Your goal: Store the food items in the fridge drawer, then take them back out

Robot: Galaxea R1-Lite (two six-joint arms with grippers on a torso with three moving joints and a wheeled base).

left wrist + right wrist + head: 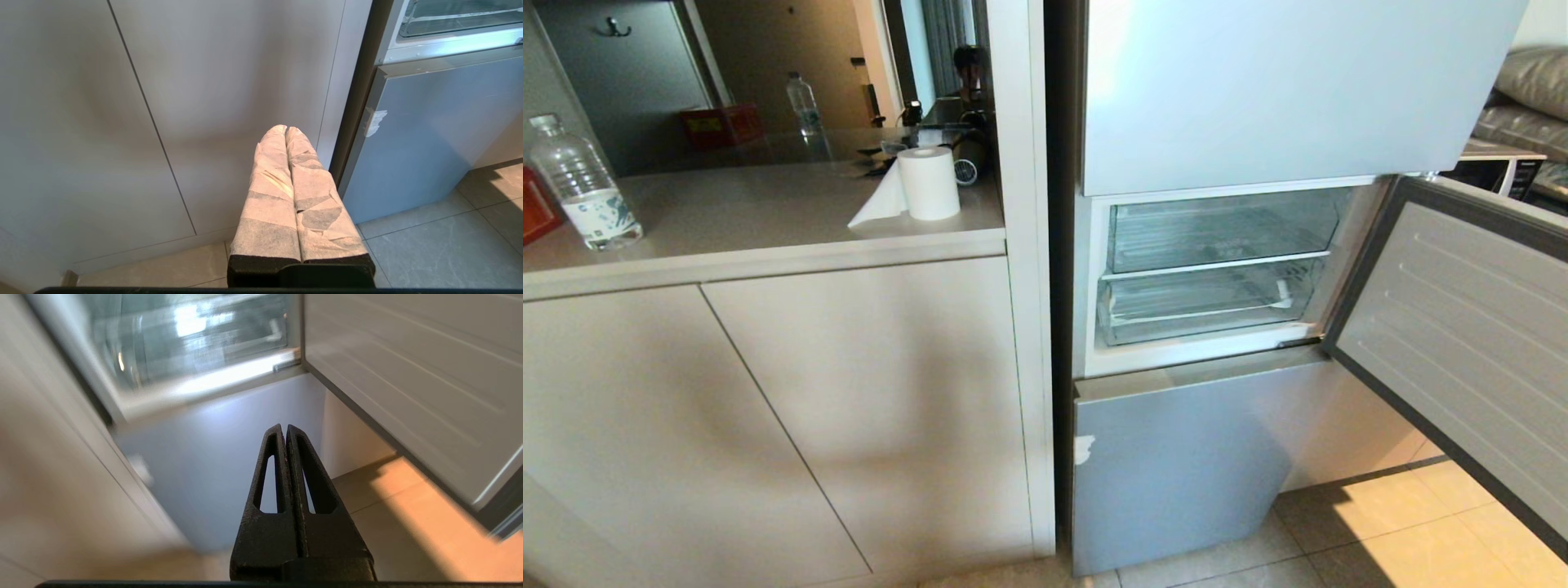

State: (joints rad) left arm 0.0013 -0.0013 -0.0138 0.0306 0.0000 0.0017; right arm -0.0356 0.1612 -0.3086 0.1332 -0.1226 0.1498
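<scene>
The food items are out of view. The fridge's middle compartment [1094, 278] is open, with two transparent drawers pushed in: an upper one [1221, 229] and a lower one [1205, 300] that has a small white mark. I cannot tell which of them is the fridge drawer. Neither arm shows in the head view. My left gripper [285, 128] has white-wrapped fingers; it is shut and empty, low in front of the cabinet door [229, 81]. My black right gripper [284, 426] is also shut and empty. It hangs before the lower fridge door [212, 457], below the drawers [196, 339].
The open fridge door [1462, 343] swings out on the right over the tiled floor [1388, 531]. On the left, a counter [768, 237] above beige cabinets carries a water bottle [584, 188] and a paper roll [929, 184]. A mirror [970, 69] is visible behind the counter.
</scene>
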